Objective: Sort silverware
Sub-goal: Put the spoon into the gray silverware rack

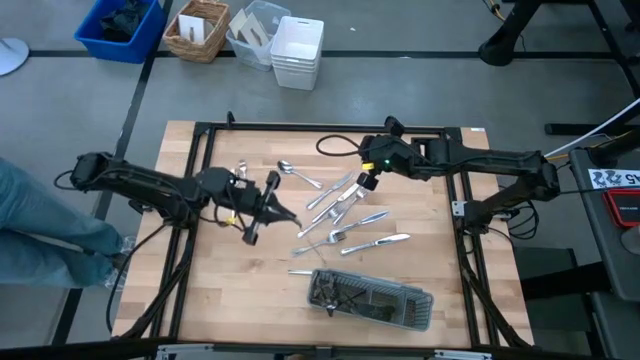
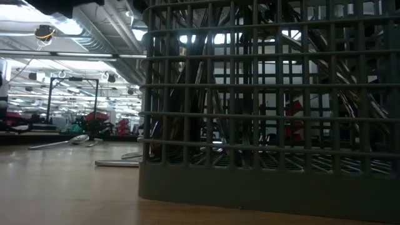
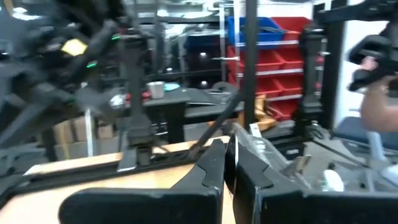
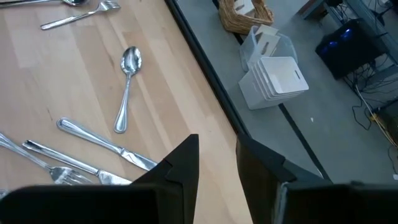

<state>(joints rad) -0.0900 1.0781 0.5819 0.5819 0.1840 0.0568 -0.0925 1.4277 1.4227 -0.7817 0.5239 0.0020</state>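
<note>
Roughly ten silverware (image 1: 345, 212) pieces (loose).

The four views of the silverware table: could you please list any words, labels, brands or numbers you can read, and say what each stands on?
No text can be read in any view.
White sheet with dark marks at the right edge of the high view: too small to read.
Yellow tag in the left wrist view: blurred, unreadable.
White stacked plastic bins, red storage bins, dark grey mesh tray: no lettering visible.
</note>
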